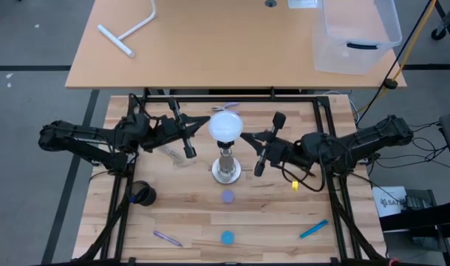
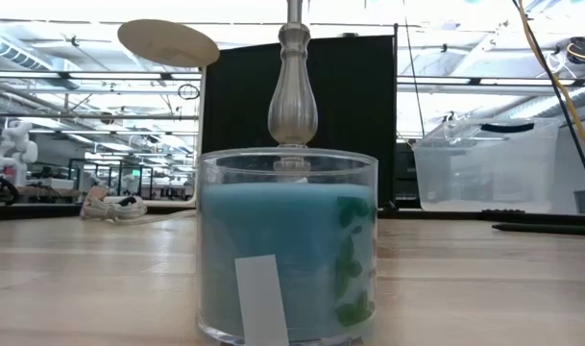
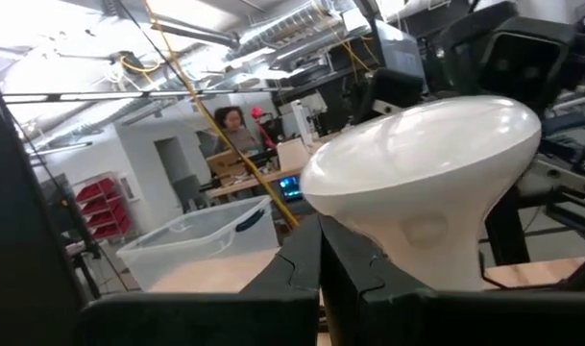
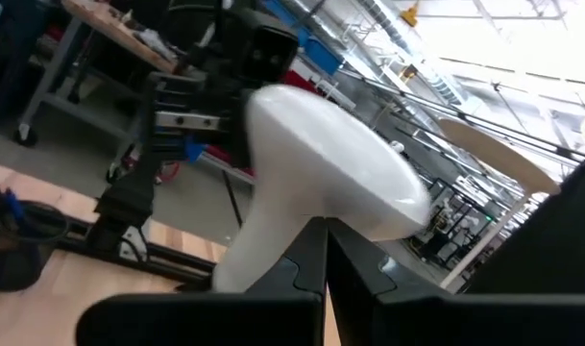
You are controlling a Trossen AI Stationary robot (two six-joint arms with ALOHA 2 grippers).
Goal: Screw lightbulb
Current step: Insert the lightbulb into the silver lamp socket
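The white frosted lightbulb (image 1: 226,125) stands upright, globe up, on top of the silvery socket stand (image 1: 226,168) at the table's middle. My left gripper (image 1: 203,133) comes level at it from the table's left and is shut. My right gripper (image 1: 246,137) comes level from the right and is also shut. In the left wrist view the lightbulb (image 3: 426,173) looms just past my left gripper (image 3: 320,231). In the right wrist view the lightbulb (image 4: 321,173) stands just past my right gripper (image 4: 325,231). The low view shows the stand's post (image 2: 292,96). My left gripper lays its shut fingertips (image 3: 306,245) against the taper under the globe (image 3: 388,235), level from the table's left. The bulb stays upright on the stand. My right gripper lays its shut fingertips (image 4: 311,250) against the bulb's neck (image 4: 263,240) from the opposite side, level from the table's right.
A blue candle jar (image 1: 227,237) stands near the front edge and fills the low view (image 2: 287,250). A purple disc (image 1: 227,196), a black cup (image 1: 142,193), a blue pen (image 1: 313,229) and a purple pen (image 1: 167,239) lie around. A clear bin (image 1: 358,33) sits on the far table.
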